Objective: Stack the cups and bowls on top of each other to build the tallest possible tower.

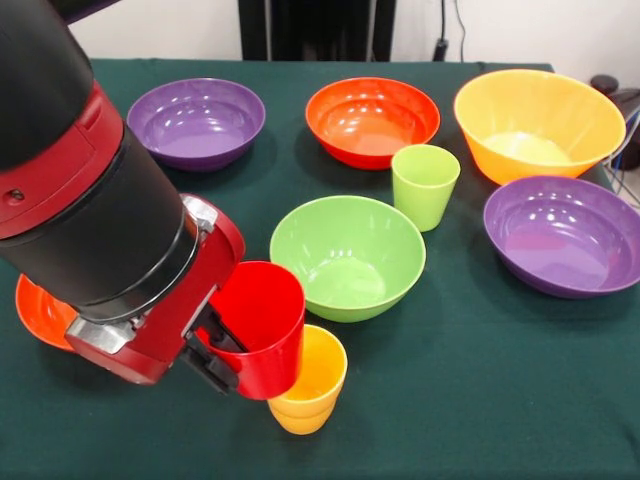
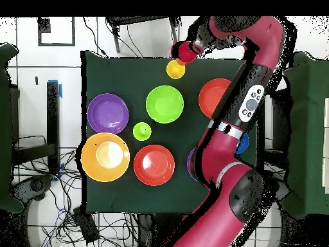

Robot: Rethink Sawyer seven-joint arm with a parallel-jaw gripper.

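Note:
My gripper is shut on the rim of the red cup, which it holds slightly tilted at the near left of the green cloth. The red cup's base overlaps the left side of the yellow cup, which stands mouth up; I cannot tell whether they touch. In the overhead view the red cup sits just beside the yellow cup at the table's top edge. The light green cup stands alone beside the light green bowl. No tower shows.
Spread over the table are a purple bowl, a red-orange bowl, the large orange bowl and a second purple bowl. Another red-orange bowl peeks from behind the arm. A blue bowl shows beside the arm.

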